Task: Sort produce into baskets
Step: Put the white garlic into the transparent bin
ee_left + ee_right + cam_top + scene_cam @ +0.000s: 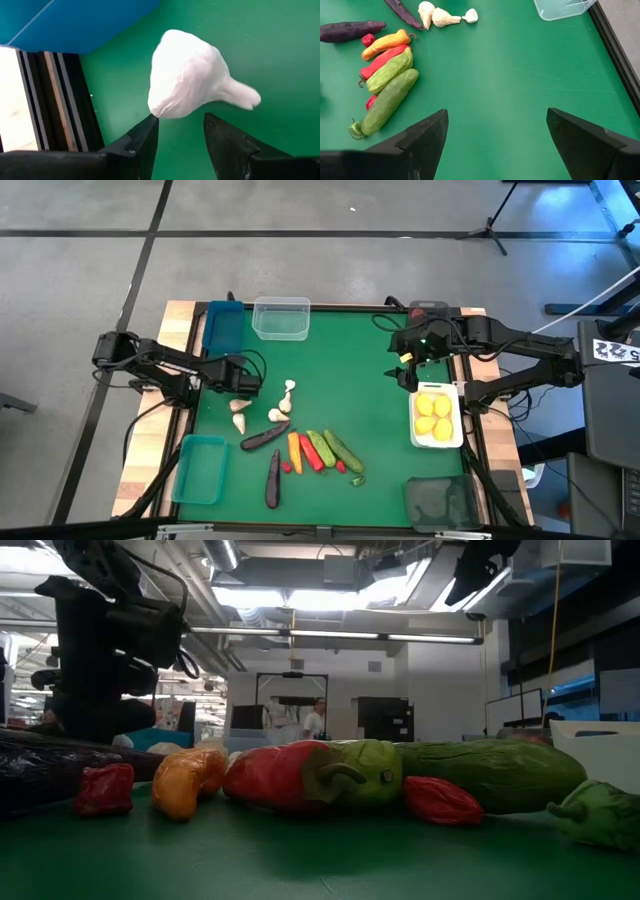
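Nearest the front edge of the green tabletop [360, 395] sit two trays: a teal one [199, 470] at the left corner, bare inside, and a dark smoky one [440, 502] at the right corner, contents unclear.

Just beyond lies the loose produce in a fan: two purple eggplants [272, 478], one pointing at the front edge and one angled toward the left; an orange pepper [294, 447]; one long red pepper [310, 452]; two green cucumbers [343, 450]; a few tiny red berries [286, 467]; and a small green piece [357, 480] at the right end.

On the right edge, the white tray [438, 417] holds three or four yellow lemons [434, 406].

Farther on, about five white garlic bulbs [280, 410] lie together near the middle. The left tool [250, 387] is down beside them, fingers [145, 140] partly drawn in, with one garlic bulb [187, 82] right at their tips; they are not clamping it.

The right tool [404, 372] hangs above the tabletop near the white tray's far end, fingers [420, 137] wide apart and holding nothing.

At the far edge stand a blue tray [223, 325] and a clear tray [281, 318], side by side, both bare inside.
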### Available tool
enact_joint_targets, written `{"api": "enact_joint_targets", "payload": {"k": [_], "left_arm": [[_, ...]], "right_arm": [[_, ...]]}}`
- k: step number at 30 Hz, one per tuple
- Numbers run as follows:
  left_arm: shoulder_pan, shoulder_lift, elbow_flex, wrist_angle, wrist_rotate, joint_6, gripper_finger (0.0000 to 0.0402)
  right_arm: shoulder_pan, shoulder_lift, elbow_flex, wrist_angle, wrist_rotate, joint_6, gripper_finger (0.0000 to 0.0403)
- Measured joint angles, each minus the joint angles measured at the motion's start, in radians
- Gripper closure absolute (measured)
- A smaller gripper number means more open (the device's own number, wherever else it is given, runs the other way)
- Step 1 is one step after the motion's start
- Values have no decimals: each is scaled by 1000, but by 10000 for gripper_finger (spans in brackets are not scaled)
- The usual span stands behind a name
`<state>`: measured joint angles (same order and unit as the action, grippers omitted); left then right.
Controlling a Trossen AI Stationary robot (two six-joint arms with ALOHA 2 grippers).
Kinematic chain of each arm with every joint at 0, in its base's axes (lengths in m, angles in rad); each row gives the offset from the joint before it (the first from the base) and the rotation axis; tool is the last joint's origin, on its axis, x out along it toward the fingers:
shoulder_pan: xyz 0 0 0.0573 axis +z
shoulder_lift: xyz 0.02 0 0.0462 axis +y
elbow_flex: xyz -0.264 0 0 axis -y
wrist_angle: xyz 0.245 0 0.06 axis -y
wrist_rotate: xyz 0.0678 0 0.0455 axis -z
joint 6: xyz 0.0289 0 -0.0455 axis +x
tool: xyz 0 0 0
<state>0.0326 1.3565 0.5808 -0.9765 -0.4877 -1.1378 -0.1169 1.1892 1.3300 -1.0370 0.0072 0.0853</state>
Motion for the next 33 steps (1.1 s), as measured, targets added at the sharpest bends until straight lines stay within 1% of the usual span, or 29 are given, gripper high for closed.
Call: {"api": "enact_joint_targets", "payload": {"k": [4,9,14,17,20,23,30,33], "left_arm": [[-30,-3,7,2,-6,56,229],[-48,-3,19,1,-20,146,185],[-45,-3,34,-5,-22,153,140],[-45,-3,52,-20,-22,146,123],[-46,-3,74,-51,-25,147,116],[-42,-3,84,-56,-57,198,117],[28,-3,82,-51,-92,269,119],[65,-3,82,-5,-93,330,119]], "right_arm": [[0,0,0,0,-26,0,68],[0,0,0,0,-26,0,68],[0,0,0,0,-26,0,68],[0,0,0,-1,-26,-1,68],[0,0,0,-1,-26,0,68],[0,0,0,-1,-26,0,68],[0,0,0,-1,-26,0,68],[0,0,0,-1,-26,-1,68]]}}
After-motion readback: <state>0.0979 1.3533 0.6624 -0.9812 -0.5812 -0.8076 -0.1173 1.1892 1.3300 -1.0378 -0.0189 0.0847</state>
